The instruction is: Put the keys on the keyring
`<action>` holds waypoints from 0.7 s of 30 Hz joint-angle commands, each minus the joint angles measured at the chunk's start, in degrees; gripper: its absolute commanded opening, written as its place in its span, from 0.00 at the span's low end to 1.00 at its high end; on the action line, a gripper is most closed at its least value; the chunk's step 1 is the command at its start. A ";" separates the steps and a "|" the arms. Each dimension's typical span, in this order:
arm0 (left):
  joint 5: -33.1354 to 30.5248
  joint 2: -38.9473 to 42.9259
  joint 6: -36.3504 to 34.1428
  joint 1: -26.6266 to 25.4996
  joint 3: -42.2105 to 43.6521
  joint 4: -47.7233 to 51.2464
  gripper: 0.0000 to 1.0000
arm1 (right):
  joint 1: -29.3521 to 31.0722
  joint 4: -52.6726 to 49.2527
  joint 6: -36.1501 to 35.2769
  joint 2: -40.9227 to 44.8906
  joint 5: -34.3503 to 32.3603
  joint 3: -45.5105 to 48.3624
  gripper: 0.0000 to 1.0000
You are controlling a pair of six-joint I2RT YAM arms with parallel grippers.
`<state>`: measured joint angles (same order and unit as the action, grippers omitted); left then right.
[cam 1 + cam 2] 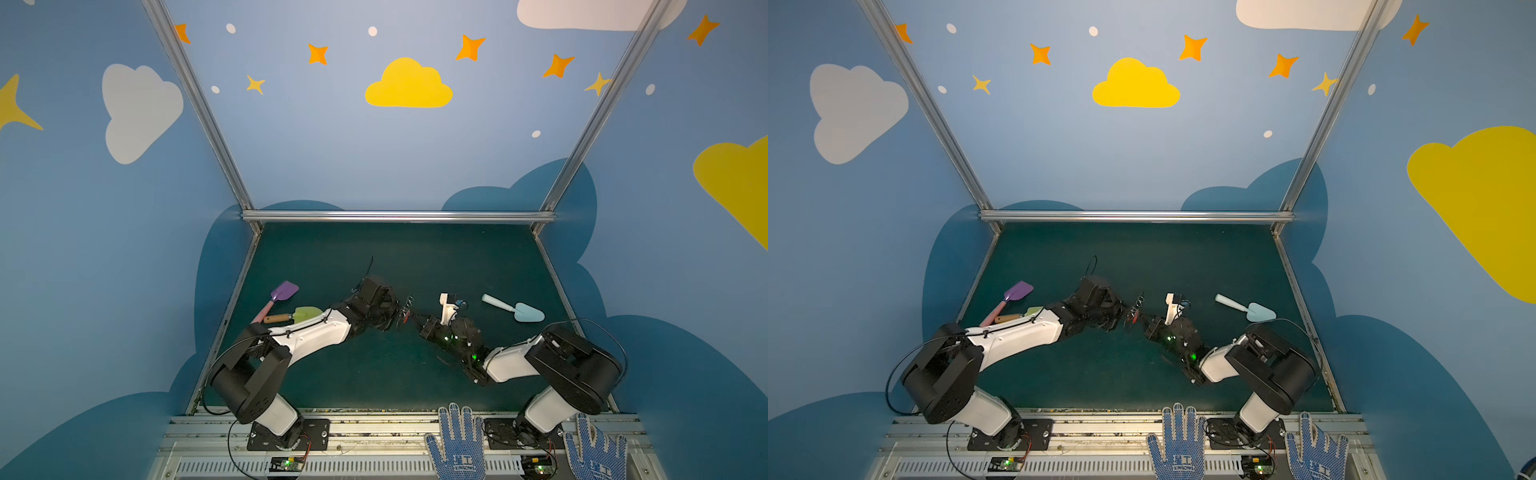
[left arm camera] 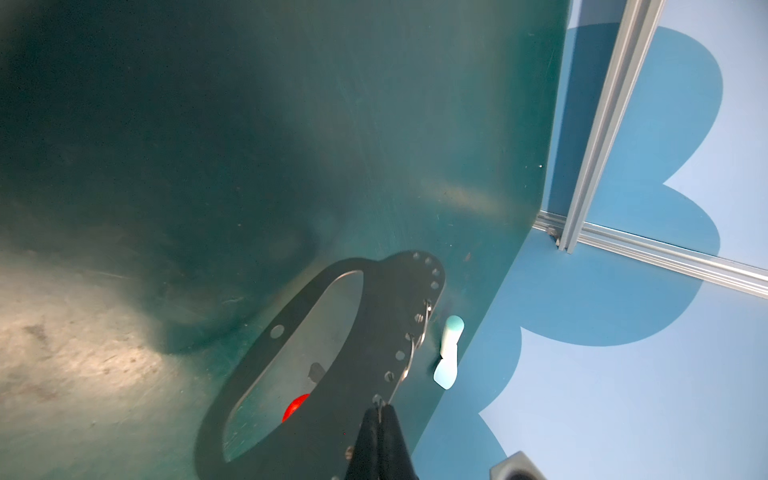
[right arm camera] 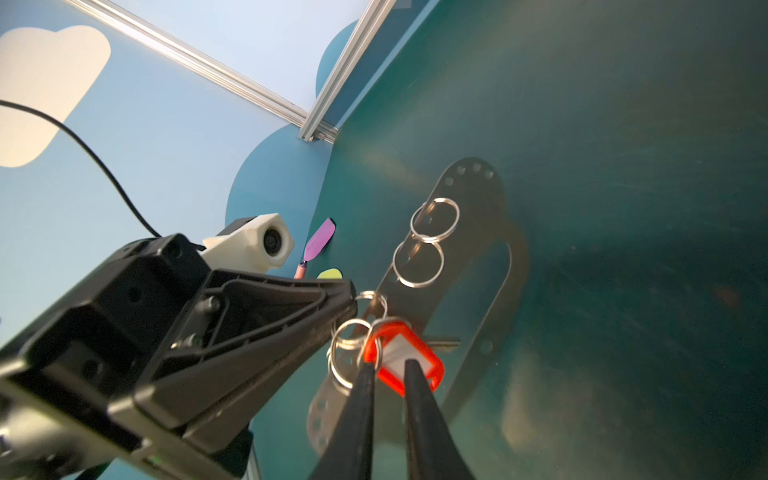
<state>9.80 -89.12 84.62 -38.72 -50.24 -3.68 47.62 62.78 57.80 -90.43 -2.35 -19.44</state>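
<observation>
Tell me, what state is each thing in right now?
Flat grey D-shaped metal plate: held upright in the air.
Left fingers: shut on the plate's edge.
Small key bunch with red plastic tag: against the plate; attachment unclear.
Right fingers: slightly parted at the tag.
Two bare metal split rings: threaded through plate holes.
Three pastel toy shovels: lying flat.

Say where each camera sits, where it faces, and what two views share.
Top views: high over the near edge, facing down across the dark green table; both arms, left tool and right tool show.
Left wrist: on the left arm, facing the flat grey D-shaped metal plate its shut tool holds.
Right wrist: on the right arm, facing the red-orange plastic tag past its parted tool; left tool shows.
Shared: both wrist views see the plate, from opposite faces.
</observation>
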 commanded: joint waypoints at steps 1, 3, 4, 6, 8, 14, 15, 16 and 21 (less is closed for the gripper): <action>0.21 1.12 -1.27 0.33 0.34 -0.80 0.04 | 0.03 -4.56 -2.22 5.30 -1.36 0.62 0.21; 0.30 0.93 -1.65 0.39 0.19 -0.80 0.04 | 0.02 -7.65 -3.90 8.53 -1.90 0.85 0.20; 0.54 0.90 -1.86 0.40 0.10 -0.84 0.04 | -0.06 -9.53 -4.85 10.41 -2.15 0.97 0.20; 1.10 0.79 -2.56 0.38 -0.21 -0.72 0.04 | -0.53 -14.11 -7.52 14.33 -2.06 0.68 0.20; 1.88 0.71 -3.12 0.40 -0.31 -1.16 0.04 | -1.90 -20.83 -11.69 18.52 -0.09 -0.55 0.22; 4.90 0.63 -11.58 0.62 -3.47 2.21 0.04 | -14.86 -32.19 -18.09 23.91 23.87 -4.42 0.28; 5.09 0.77 -13.04 0.76 -3.87 2.75 0.04 | -16.66 -33.61 -18.52 23.45 27.69 -5.51 0.27; 5.62 0.87 -14.32 1.02 -4.14 2.67 0.04 | -17.79 -33.95 -19.05 22.64 31.13 -6.38 0.26; 6.81 1.69 -17.79 1.99 -5.13 3.68 0.04 | -19.76 -28.67 -16.80 16.63 43.54 -9.08 0.16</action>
<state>15.38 -89.10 71.31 -37.30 -54.02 -1.39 28.40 33.58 41.28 -71.29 28.49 -26.59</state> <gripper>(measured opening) 0.047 0.165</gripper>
